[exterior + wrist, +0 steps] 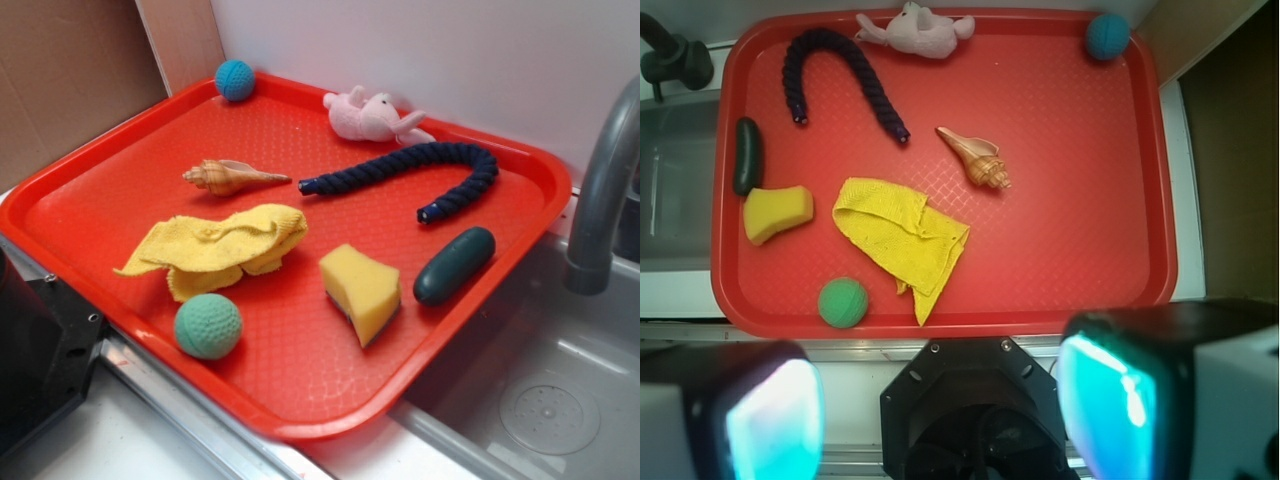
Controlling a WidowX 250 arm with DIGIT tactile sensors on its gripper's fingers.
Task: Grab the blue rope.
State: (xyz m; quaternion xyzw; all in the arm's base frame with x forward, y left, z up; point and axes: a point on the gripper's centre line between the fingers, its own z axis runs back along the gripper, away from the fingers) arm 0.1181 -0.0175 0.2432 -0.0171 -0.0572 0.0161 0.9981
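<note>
Rope: the blue rope [420, 165] [830, 70] lies in a hook-shaped curve at the far side of the red tray [300, 400] [1080, 250], near the pink plush toy [372, 115] [915, 30] and dark green capsule [455, 265] [747, 155]. The gripper [950, 400] hovers above the tray's near edge, jaws spread apart, empty.

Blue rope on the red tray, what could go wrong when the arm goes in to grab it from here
1. The blue rope is bent into a hook, so a grasp at the curve may lift one side while the rest drags.
2. The pink plush toy lies close to the bend; open fingers coming down there could snag it.
3. The dark green capsule sits near the rope's short end and may get knocked toward the tray rim. The gripper is open, away from the rope.
</note>
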